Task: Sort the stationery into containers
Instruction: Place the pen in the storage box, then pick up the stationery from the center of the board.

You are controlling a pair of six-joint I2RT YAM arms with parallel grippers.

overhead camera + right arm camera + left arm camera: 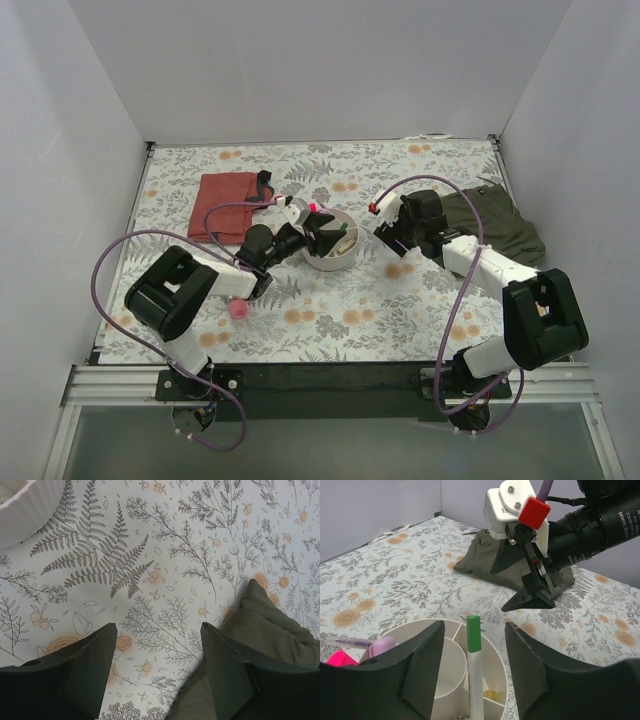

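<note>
Organiser [492,644] rim beneath spread left gripper [474,630]

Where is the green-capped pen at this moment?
In the left wrist view, the green-capped pen stands upright in the white organiser, between the fingers of the open left gripper.

The table [400,310] is white with grey ferns and orange blossoms, beside a white organiser [327,264], green-capped white pen [474,665], rust-red cloth [225,205] and olive-green cloth [505,228].

Top view high, looking down, wrist views close, all sharing organiser [330,264]
</note>
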